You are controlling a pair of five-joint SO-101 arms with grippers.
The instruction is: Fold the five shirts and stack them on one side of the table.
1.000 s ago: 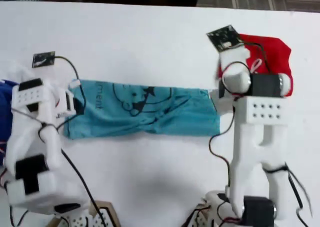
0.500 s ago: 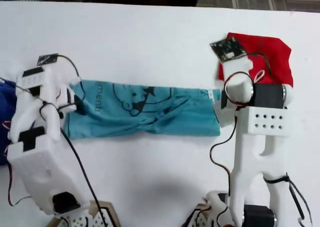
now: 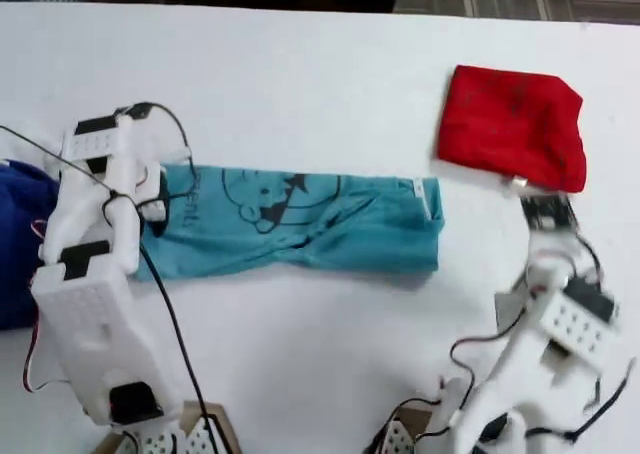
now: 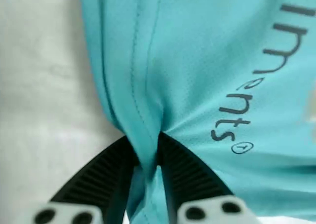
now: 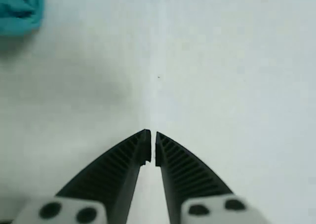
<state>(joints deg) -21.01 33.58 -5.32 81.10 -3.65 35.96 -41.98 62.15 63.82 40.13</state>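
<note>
A red shirt (image 3: 512, 126) is folded at the table's (image 3: 300, 74) far right. The teal shirt (image 3: 300, 224), a half-folded strip mid-table, is pinched by the left gripper (image 4: 146, 136). The right gripper (image 5: 152, 133) is closed, empty. A blue shirt (image 3: 15, 244) is left unfolded.

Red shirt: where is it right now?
In the high view the red shirt lies folded on the far right side of the table, just beyond the right end of the teal shirt.

teal shirt (image 4: 197, 61) of fine-knit matt cloth, red shirt (image 3: 512, 126) matt cloth, ribbed black plastic jaws, smooth white table (image 3: 300, 64)
</note>
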